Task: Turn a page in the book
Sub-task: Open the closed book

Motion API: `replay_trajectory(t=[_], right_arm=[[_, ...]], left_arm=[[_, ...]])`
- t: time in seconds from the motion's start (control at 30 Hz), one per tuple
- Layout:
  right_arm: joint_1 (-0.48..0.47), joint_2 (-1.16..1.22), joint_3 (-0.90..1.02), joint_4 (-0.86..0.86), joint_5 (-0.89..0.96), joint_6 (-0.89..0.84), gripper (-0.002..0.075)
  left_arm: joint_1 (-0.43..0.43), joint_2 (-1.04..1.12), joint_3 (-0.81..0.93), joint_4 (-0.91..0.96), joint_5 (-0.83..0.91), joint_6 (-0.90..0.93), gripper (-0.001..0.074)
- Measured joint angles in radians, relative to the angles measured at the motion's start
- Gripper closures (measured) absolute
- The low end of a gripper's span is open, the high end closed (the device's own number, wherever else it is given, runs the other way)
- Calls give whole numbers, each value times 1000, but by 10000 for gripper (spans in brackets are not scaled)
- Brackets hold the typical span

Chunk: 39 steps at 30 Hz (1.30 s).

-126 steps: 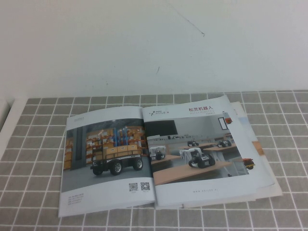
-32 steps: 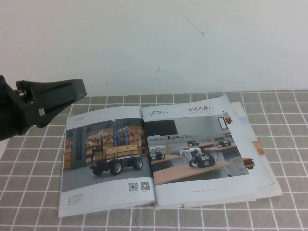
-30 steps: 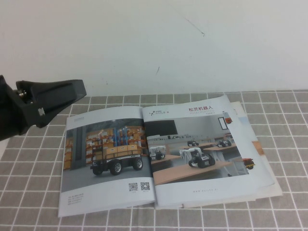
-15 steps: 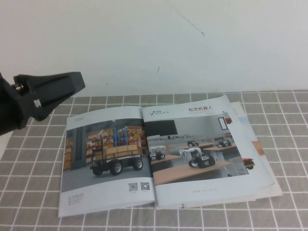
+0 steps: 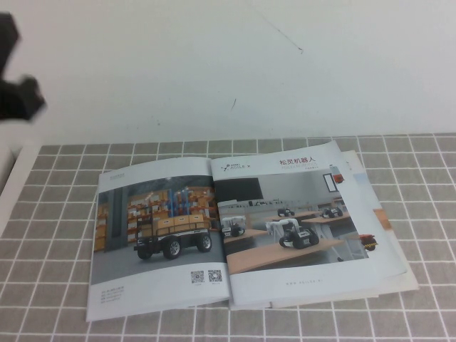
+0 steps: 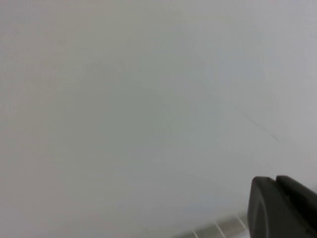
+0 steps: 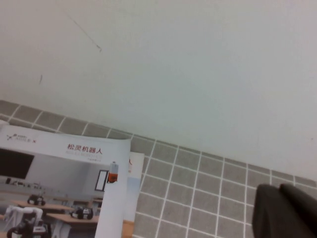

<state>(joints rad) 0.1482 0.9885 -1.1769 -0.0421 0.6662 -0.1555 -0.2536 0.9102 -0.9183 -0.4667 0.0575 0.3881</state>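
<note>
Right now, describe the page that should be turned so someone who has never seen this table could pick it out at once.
On the grey tiled cloth lies an open book. The page is its right-hand top sheet, lying flat. It alone shows small robots on wooden desks under a Chinese heading, while its left neighbour shows a wheeled warehouse vehicle. The left gripper hangs far off at upper left; the right gripper is out of the high camera's view.

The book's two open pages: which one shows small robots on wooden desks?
The right-hand page, under the Chinese heading; the left-hand sheet shows a wheeled warehouse vehicle and QR codes.
</note>
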Motion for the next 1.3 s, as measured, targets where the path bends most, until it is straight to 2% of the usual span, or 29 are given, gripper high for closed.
replay_trajectory(t=[0.07, 0.1, 0.2, 0.3, 0.47, 0.57, 0.73, 0.9, 1.1, 1.3], right_arm=[[0, 36, 0, 8, 0, 0, 729], [0, 51, 0, 8, 0, 0, 729], [0, 116, 0, 18, 0, 0, 729], [0, 186, 0, 22, 0, 0, 729], [0, 321, -4, 100, -51, 29, 729], [0, 362, -5, 138, -49, -8, 729], [0, 342, -10, 147, -51, -74, 729], [0, 259, -11, 147, 3, -90, 729], [0, 174, -14, 193, -14, -93, 729], [0, 199, -14, 252, 11, -94, 729]], left_arm=[[-14, 0, -5, -270, 173, 417, 738], [-19, 2, -6, -329, 248, 555, 738], [-27, 15, -6, -380, 435, 698, 738], [-27, 43, -6, -318, 475, 645, 738], [-27, 138, -10, -229, 484, 369, 738], [-27, 213, -10, -202, 540, 272, 738], [-27, 280, -10, -185, 628, 219, 738], [-27, 280, -10, -185, 641, 120, 738], [-27, 280, -10, -185, 665, 18, 738], [-27, 296, -10, -192, 583, 22, 738]])
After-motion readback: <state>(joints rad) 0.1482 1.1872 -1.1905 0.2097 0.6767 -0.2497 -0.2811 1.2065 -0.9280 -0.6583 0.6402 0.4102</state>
